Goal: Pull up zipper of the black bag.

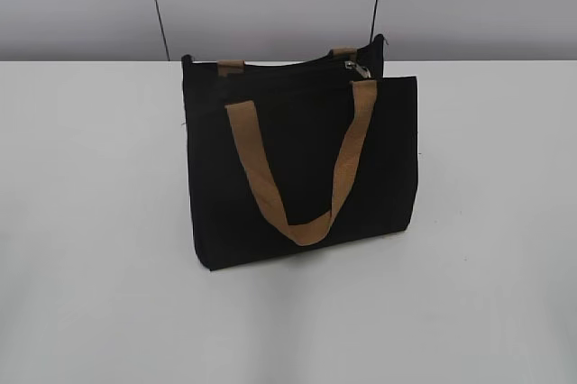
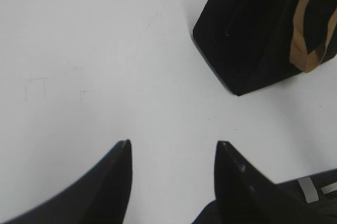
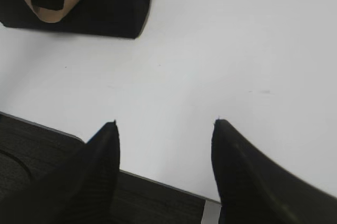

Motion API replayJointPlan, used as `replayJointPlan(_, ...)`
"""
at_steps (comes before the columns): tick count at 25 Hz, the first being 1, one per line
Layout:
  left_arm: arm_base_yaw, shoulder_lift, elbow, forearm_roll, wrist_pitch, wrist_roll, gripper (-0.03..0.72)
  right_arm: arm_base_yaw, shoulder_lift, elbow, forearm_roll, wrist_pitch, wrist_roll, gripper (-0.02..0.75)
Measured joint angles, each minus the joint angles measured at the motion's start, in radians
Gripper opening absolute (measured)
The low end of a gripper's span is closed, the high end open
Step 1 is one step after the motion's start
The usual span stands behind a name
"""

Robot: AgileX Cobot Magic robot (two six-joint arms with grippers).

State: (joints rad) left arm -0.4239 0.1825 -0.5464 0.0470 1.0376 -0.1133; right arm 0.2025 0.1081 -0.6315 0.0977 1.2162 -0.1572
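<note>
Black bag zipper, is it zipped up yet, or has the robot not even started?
Not started, it seems. Nothing looks done: the zipper sits at the right end of the black bag, untouched. Nothing is in hand either: the left hand and the right hand are both open and empty, over the white table, away from the bag. Left to do: reach the bag, grip the zipper, pull it along.

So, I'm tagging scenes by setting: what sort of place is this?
Probably a lab test bench: a bare white table, a plain grey panelled wall behind, and one black bag staged alone.
</note>
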Motion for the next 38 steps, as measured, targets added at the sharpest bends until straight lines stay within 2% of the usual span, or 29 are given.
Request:
replayJointPlan(5, 0.0, -0.004, 0.004, 0.001, 0.002, 0.0, 0.382, 0.0, -0.043, 0.091, -0.03, 0.008, 0.05, 0.435)
replayJointPlan(12, 0.0, -0.004, 0.018, 0.001, 0.02, 0.002, 0.382, 0.0, -0.05, 0.106, -0.052, 0.006, 0.066, 0.435)
replayJointPlan(19, 0.0, -0.004, 0.018, 0.001, 0.022, 0.002, 0.381, 0.0, -0.052, 0.147, -0.074, -0.1, 0.069, 0.435)
replayJointPlan(38, 0.0, -0.004, 0.018, 0.001, 0.022, 0.003, 0.369, 0.0, -0.052, 0.15, -0.076, -0.117, 0.073, 0.435)
